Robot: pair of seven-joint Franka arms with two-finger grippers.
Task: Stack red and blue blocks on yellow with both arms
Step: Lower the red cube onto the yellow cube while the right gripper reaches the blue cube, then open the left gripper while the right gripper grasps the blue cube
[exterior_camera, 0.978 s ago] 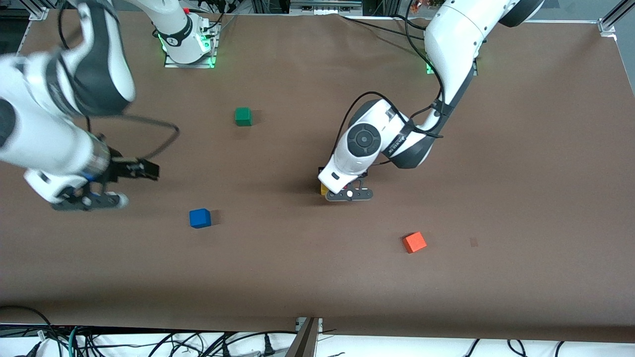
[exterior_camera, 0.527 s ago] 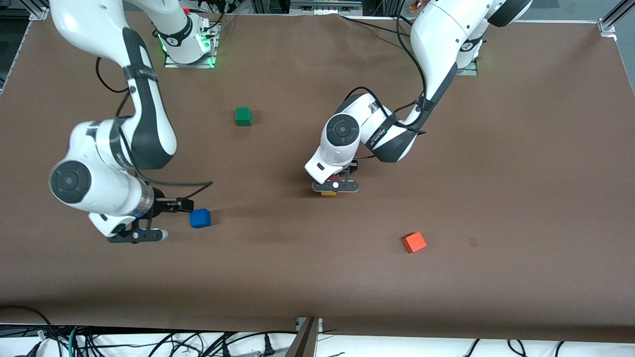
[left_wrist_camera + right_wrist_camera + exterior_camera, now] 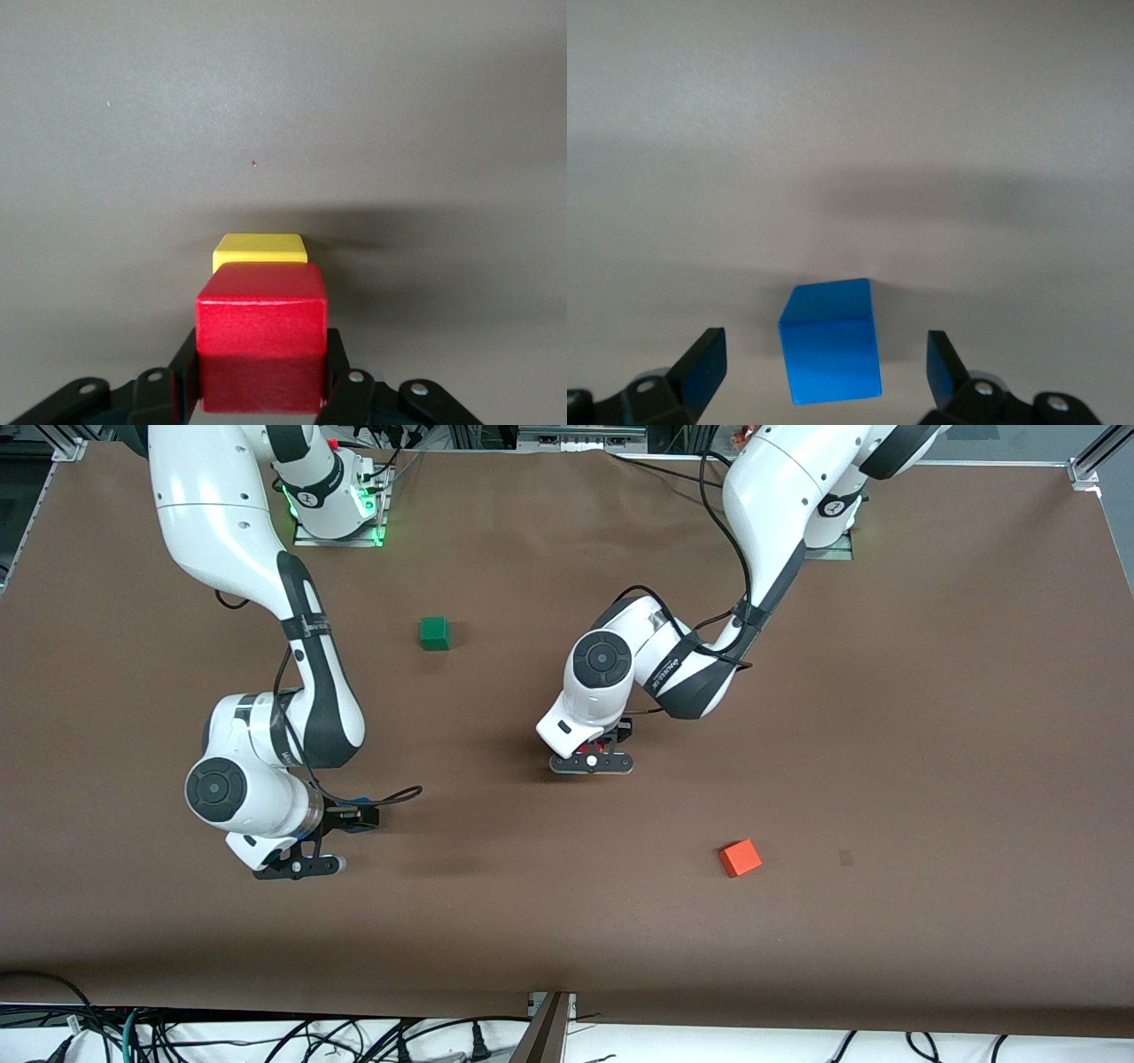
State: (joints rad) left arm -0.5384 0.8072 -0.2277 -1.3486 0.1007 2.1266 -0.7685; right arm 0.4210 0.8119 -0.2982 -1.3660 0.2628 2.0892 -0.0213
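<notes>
I am holding the small matte red cube [image 3: 261, 323] clamped in my left end effector [image 3: 591, 764], over the middle of the tabletop [image 3: 886, 691], just above the small matte yellow cube [image 3: 260, 249]; it is not yet released, and I cannot tell whether it is touching. My right end effector [image 3: 824, 367] is hanging with fingers spread wide either side of the small matte blue cube [image 3: 831, 341], which is sitting on the tabletop toward the right arm's end, ungrasped. By my judgement, both placements are still outstanding.
</notes>
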